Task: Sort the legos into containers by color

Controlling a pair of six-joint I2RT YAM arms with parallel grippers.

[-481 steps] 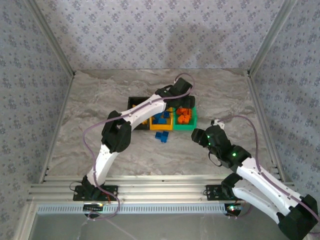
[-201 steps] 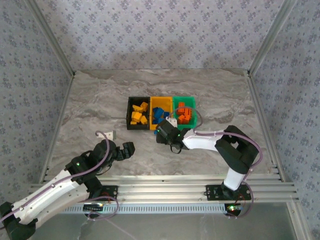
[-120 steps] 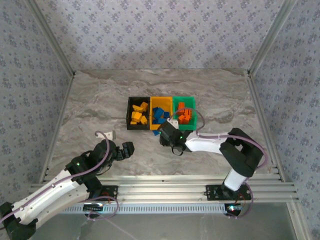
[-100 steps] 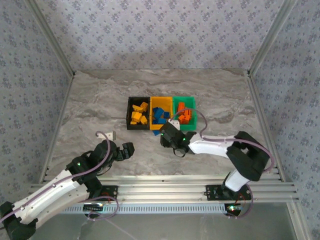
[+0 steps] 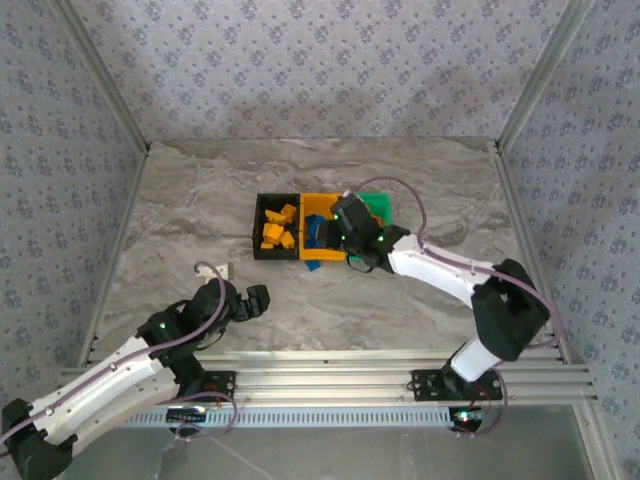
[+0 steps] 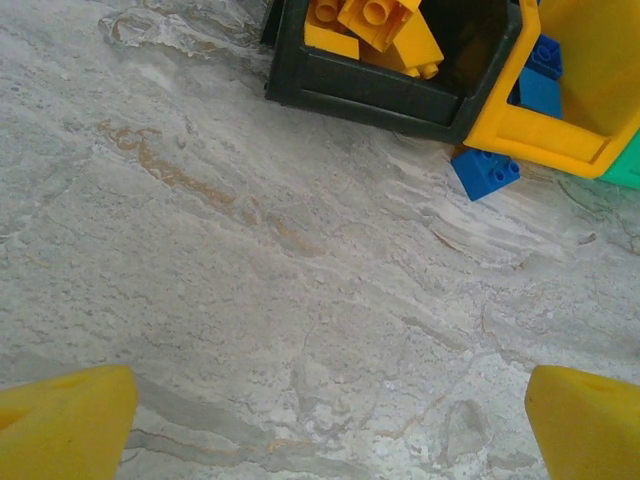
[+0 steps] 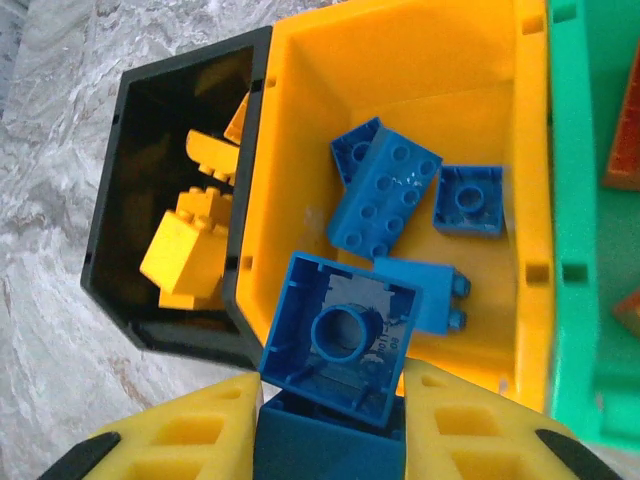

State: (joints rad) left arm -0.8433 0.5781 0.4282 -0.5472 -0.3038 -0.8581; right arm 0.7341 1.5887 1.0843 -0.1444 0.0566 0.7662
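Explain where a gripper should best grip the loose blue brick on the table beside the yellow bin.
Probably from above, pinching the loose blue brick by its two free side faces, jaws closing parallel to the yellow bin wall: the brick lies close to that wall, leaving little finger room there.

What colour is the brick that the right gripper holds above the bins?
Blue. The brick shows best in the right wrist view.

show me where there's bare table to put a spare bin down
Bare table lies behind the three bins up to the back wall, and left of the black bin out to the side rail. Crowded: by the yellow-orange bin's front, a loose blue brick, with the right claw holding a second blue brick above.
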